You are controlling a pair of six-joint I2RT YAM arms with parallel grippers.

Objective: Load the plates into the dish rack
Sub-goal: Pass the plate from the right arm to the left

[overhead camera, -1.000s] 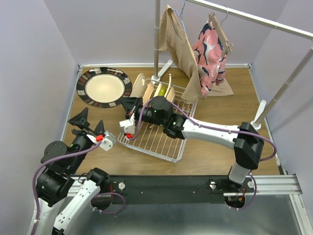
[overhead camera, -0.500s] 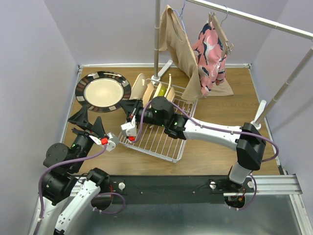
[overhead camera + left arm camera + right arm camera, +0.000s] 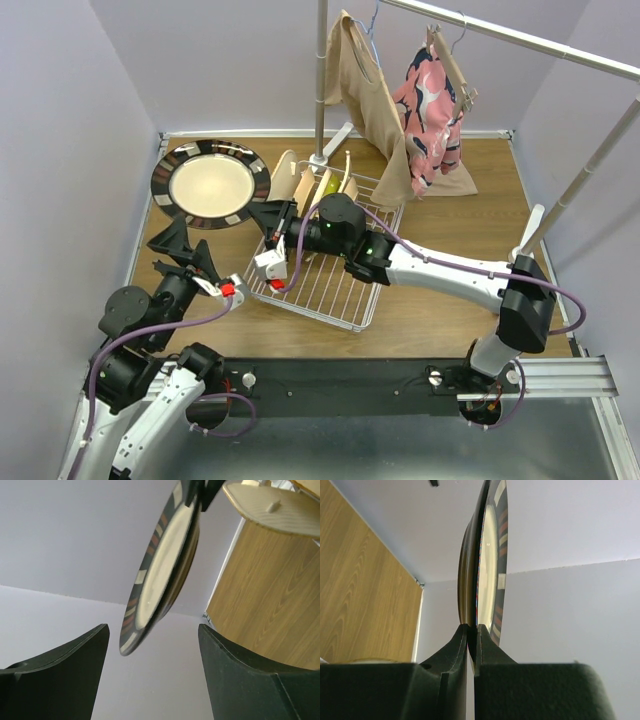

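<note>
The dark-rimmed plate [image 3: 211, 185] with a cream centre is off the table at the back left, tilted. My right gripper [image 3: 258, 208] is shut on its near-right rim. In the right wrist view the plate [image 3: 492, 565] stands edge-on, its rim pinched where that gripper [image 3: 472, 630] closes. The white wire dish rack [image 3: 325, 290] lies under the right arm, with a few plates [image 3: 305, 185] upright at its far end. Just below the held plate, my left gripper [image 3: 192, 238] is open and holds nothing. In the left wrist view the plate [image 3: 160, 575] hangs beyond that gripper [image 3: 152, 645].
A clothes rail crosses the back right with a tan top [image 3: 365, 90] and a pink patterned garment [image 3: 430, 110] hanging over the rack's far side. Its upright pole [image 3: 322, 80] stands right behind the rack. A second pole [image 3: 575, 190] stands at the right. Purple walls close in on the table.
The right arm has drawn back slightly to the right with the plate in its grip, tilting it up. The left arm has shifted a little, its gripper still open under the plate.
</note>
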